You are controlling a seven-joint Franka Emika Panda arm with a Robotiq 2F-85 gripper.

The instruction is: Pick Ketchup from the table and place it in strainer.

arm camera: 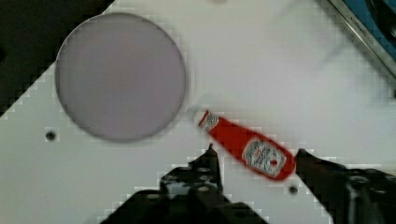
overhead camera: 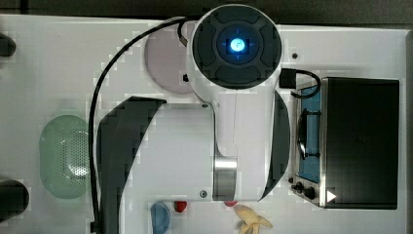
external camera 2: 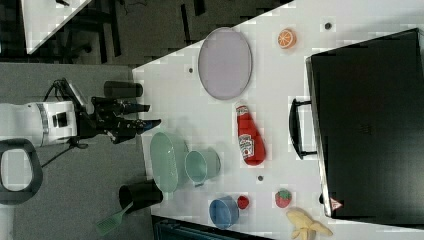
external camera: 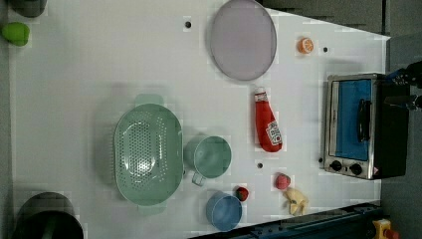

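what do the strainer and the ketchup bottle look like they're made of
The strainer looks like pale green moulded plastic, smooth with a soft sheen: light glints off its perforated bottom. The ketchup bottle seems to be glossy red plastic with a white cap and a printed label, though the look cannot rule out another material.

Claw (external camera 2: 150, 122) high above the table — fingers parted, nothing between.
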